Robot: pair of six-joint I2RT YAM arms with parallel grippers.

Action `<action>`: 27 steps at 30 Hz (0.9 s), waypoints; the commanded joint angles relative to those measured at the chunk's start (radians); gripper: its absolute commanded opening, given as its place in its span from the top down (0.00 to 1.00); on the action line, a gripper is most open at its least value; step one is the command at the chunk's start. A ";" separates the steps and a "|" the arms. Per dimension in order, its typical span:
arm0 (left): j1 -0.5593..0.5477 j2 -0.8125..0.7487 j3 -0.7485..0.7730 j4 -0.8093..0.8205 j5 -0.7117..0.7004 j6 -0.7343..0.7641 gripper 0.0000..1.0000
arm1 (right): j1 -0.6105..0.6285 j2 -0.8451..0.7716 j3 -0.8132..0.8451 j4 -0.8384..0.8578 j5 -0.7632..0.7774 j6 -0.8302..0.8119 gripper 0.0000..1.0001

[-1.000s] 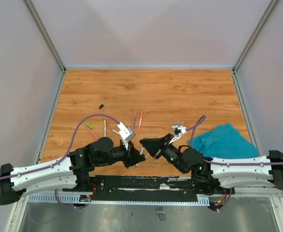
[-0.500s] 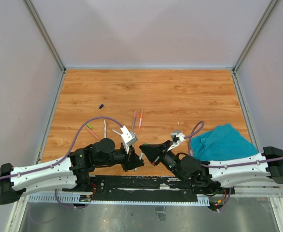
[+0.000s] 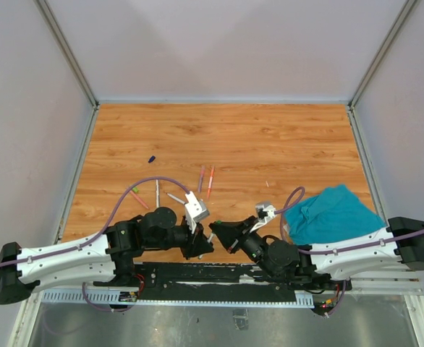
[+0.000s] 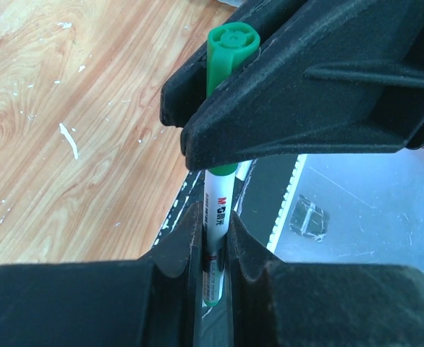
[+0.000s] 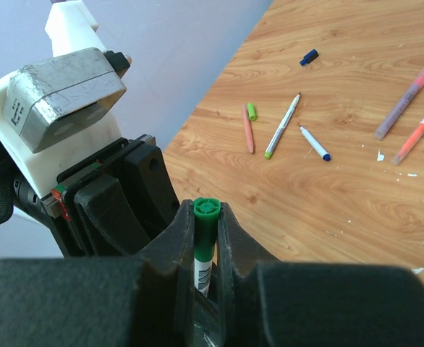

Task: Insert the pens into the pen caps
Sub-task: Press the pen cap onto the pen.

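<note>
Just above the table's near edge, a white-barrelled pen (image 4: 218,206) with a green pen cap (image 4: 230,54) over its end is held between both grippers. My left gripper (image 4: 213,224) is shut on the barrel. My right gripper (image 5: 205,217) is shut on the green cap (image 5: 205,228), the white barrel showing below it. From above, the left gripper (image 3: 205,246) and right gripper (image 3: 215,230) meet tip to tip. Further pens lie on the wood: a pink one (image 5: 248,130), a green-tipped one (image 5: 283,124) and a blue-tipped one (image 5: 315,142). A dark blue cap (image 5: 309,57) lies apart.
A purple pen (image 3: 201,178) and an orange pen (image 3: 210,181) lie side by side mid-table. A small light green cap (image 5: 252,110) rests beside the pink pen. A teal cloth (image 3: 335,215) is bunched at the right. The black base rail (image 3: 197,273) runs under both grippers.
Both grippers have drawn back toward the near edge together, keeping the pen between them. The right arm's elbow has swung lower and leftward.
</note>
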 commanded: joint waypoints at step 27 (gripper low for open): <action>0.051 0.111 0.058 0.698 -0.146 -0.004 1.00 | -0.132 -0.325 0.238 -0.654 -0.122 -0.468 0.80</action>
